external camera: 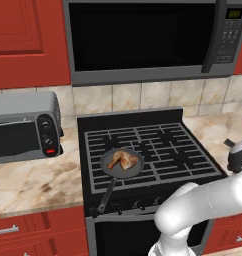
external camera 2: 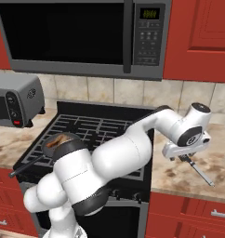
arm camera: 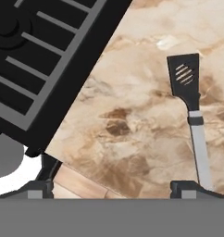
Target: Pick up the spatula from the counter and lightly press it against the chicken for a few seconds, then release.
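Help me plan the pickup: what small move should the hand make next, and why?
Probably slide the open hand sideways to centre it over the spatula: in the hand view its handle on the counter meets one fingertip, not the gap.

The stove (external camera: 143, 150) fills the middle of the left base view, with the microwave (external camera: 143, 40) above it along the top. A pan (external camera: 122, 165) stands on the stove's front left grate, its handle pointing toward the lower left, and the chicken (external camera: 124, 159) lies in it. The toaster oven (external camera: 23, 127) stands on the desk (external camera: 38, 180) at the left edge. In the right base view the spatula (external camera 2: 201, 170) lies on the desk right of the stove, at lower right, with the claw (external camera 2: 183, 157) just over its upper-left end. In the hand view the spatula lies at right, blade toward the top, and the stove's corner is at upper left.
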Controlling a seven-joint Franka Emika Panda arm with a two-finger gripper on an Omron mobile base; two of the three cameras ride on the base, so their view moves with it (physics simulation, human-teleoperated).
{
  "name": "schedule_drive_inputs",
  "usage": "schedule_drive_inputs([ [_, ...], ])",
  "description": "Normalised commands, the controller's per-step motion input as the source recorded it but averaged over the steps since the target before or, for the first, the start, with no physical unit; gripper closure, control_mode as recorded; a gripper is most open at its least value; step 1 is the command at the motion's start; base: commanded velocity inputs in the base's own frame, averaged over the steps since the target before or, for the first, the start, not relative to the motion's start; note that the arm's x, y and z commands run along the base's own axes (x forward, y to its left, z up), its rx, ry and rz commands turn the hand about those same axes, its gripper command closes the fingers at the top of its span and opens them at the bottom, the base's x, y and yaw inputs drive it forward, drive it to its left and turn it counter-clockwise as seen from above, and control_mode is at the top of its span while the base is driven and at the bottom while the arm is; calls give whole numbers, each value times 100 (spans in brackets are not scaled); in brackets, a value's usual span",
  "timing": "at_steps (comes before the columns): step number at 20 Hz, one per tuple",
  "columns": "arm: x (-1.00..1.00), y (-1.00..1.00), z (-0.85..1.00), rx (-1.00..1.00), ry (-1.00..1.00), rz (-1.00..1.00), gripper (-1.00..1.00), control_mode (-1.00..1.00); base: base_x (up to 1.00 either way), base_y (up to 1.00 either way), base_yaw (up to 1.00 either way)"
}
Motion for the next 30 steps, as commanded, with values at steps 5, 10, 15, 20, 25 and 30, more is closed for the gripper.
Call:
schedule_drive_inputs([
  [5,16,-11,-5,1,3,2,-100,-100,0,0,0],
  [10,7,-8,-19,0,3,2,-100,-100,0,0,0],
  [15,2,-8,-19,0,2,2,-100,-100,0,0,0],
  [20,2,-3,-10,0,0,2,-100,-100,0,0,0],
  [25,0,-1,-10,0,0,1,-100,-100,0,0,0],
  [30,0,0,-18,0,0,1,-100,-100,0,0,0],
])
